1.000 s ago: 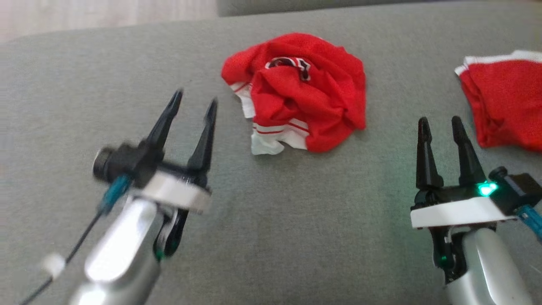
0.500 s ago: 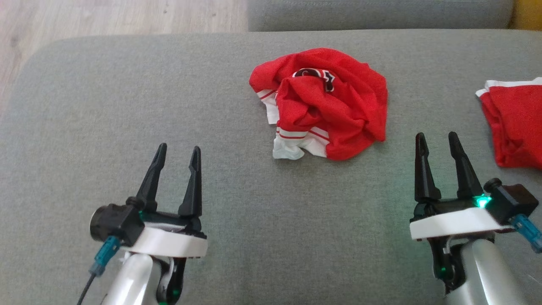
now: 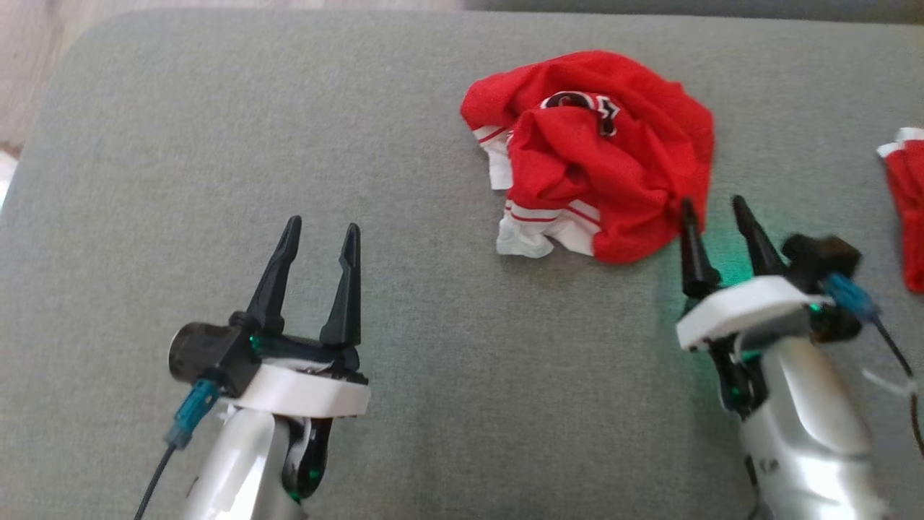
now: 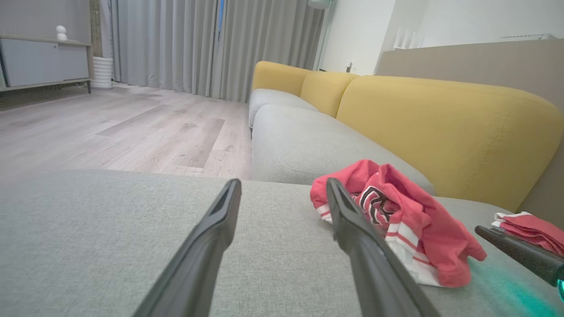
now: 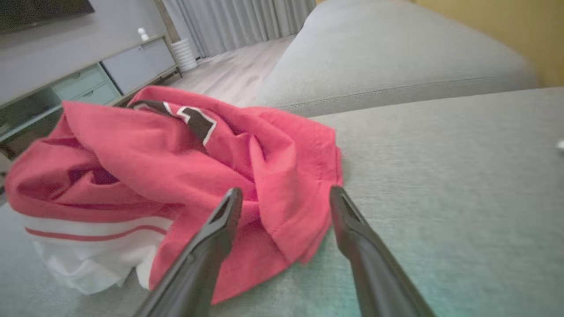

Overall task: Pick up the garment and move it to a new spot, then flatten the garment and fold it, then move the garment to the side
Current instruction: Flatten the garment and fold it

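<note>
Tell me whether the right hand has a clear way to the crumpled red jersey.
Probably yes. The right hand is open, its fingertips already at the edge of the crumpled red jersey, with nothing between them on the grey cushion.

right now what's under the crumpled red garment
The red garment lies on the grey cushion; white striped trim pokes out at its near edge. Anything beneath its folds is covered.

Silver forearms (image 3: 808, 419), white collars (image 3: 296, 390), black tapered jaws, teal plugs (image 3: 191, 408).
</note>
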You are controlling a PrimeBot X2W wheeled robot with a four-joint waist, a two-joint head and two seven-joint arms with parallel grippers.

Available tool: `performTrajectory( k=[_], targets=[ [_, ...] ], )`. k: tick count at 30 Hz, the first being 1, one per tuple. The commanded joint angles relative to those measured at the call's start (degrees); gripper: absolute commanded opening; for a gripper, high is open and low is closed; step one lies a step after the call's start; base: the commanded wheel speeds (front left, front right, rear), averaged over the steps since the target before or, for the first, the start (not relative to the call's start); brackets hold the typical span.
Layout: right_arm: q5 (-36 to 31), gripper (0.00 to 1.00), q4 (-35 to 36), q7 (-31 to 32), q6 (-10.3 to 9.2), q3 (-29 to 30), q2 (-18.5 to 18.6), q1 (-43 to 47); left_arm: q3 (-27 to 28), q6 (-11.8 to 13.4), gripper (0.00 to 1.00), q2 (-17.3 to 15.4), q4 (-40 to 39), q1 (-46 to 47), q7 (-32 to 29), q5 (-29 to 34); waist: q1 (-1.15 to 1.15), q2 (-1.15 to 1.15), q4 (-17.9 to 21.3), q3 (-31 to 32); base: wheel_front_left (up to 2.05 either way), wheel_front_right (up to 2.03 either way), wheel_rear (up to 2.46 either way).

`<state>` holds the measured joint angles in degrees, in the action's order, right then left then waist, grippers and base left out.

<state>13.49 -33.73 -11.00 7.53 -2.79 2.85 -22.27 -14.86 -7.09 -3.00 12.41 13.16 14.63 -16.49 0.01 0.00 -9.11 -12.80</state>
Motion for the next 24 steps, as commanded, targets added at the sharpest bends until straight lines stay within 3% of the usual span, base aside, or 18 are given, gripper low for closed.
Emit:
performTrajectory(
  k=[1,8,9,10,11,20,24],
  targets=[
    [-1.15,1.00,-0.62,0.29,-0.04,-2.02,0.03,-2.63,1.94,-0.18,1.00,-0.25,-1.51,2.24,0.37,0.34,-0.01,0.00,-0.84,-0.98,0.00,0.00,0.00],
    [-7.92,1.00,-13.74,3.46,-0.04,-2.52,0.03,-9.54,1.65,-0.35,1.00,0.04,-1.20,3.09,0.37,0.27,-0.01,0.00,-2.43,-2.73,0.00,0.00,0.00],
    [-8.08,0.73,-15.18,3.60,-0.04,-2.59,0.03,-10.32,1.64,-0.36,1.00,0.05,-1.17,3.11,0.37,0.24,-0.01,0.00,-2.52,-2.84,0.00,0.00,0.00],
    [-8.33,0.31,-16.37,3.41,-0.04,-2.55,0.03,-11.08,1.64,-0.36,1.00,0.07,-1.13,3.11,0.37,0.21,-0.01,0.00,-2.54,-2.94,0.00,0.00,0.00],
    [-8.75,0.00,-17.37,3.01,-0.04,-2.39,0.03,-11.80,1.61,-0.37,1.00,0.08,-1.08,3.12,0.37,0.17,-0.01,0.00,-2.51,-3.01,0.00,0.00,0.00],
    [-14.44,0.00,-20.10,-1.51,-0.04,5.62,1.62,-14.70,2.01,-0.38,1.00,0.11,-0.98,2.97,0.37,-0.38,-0.01,0.00,-0.21,-1.82,0.00,0.00,0.00],
    [-16.74,0.00,-18.40,-2.38,-0.04,9.92,4.70,-15.02,2.18,-0.39,1.00,0.12,-1.19,2.78,0.37,-0.52,-0.01,0.00,1.29,-0.49,0.00,0.00,0.00]
  ],
)
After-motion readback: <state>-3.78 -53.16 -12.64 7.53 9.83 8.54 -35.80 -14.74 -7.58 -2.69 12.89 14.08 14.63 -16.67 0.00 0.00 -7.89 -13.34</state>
